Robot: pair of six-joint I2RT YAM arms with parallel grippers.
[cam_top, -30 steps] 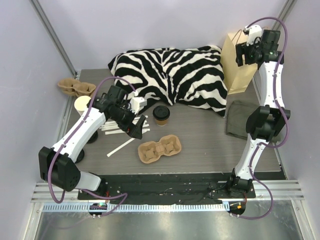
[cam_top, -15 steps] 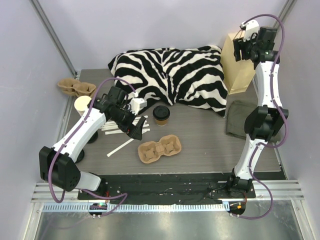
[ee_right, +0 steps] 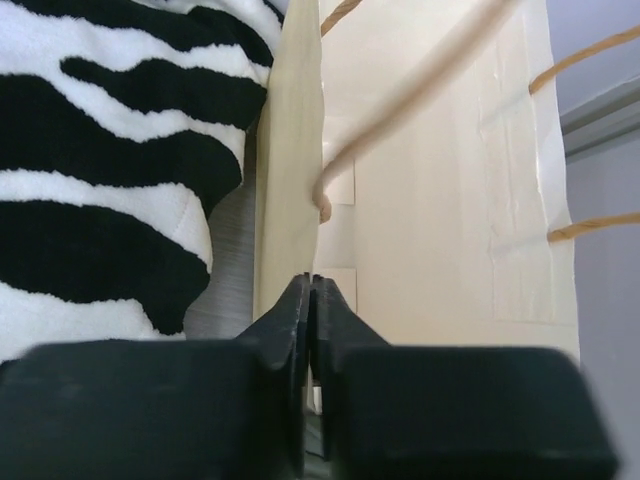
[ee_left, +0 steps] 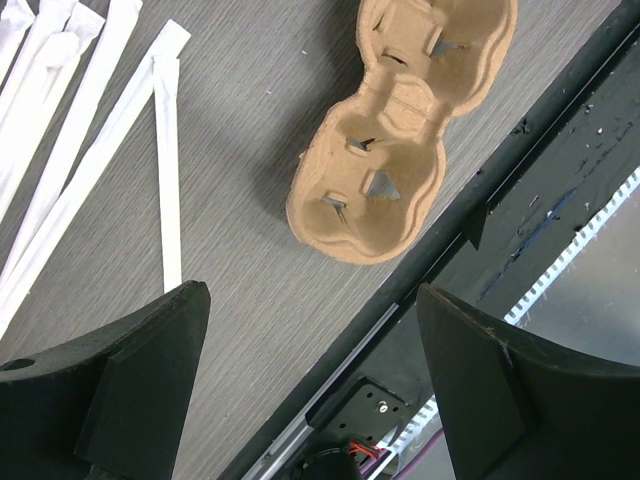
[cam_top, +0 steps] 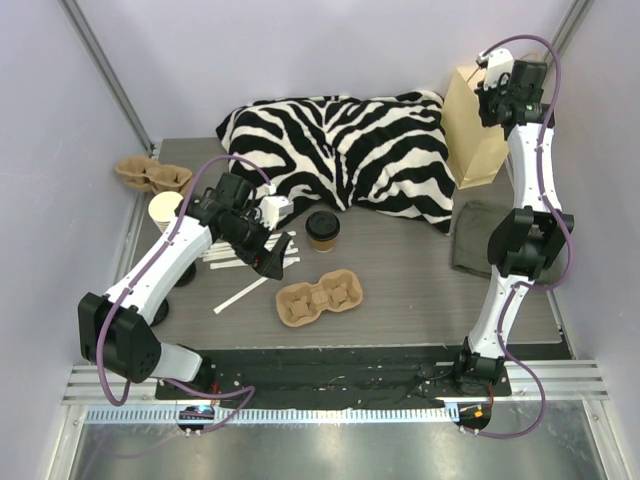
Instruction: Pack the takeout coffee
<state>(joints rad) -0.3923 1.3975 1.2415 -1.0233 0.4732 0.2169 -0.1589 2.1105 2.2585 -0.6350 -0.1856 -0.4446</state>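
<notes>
A zebra-striped pillow (cam_top: 340, 150) fills the far middle, and a paper bag (cam_top: 470, 140) stands to its right. The right gripper (ee_right: 308, 285) pinches the bag's top edge, fingers pressed together. The left gripper (cam_top: 283, 252) hovers spread wide at near left. The takeout coffee (cam_top: 322, 229) stands upright just right of it, well apart from the bag.
</notes>
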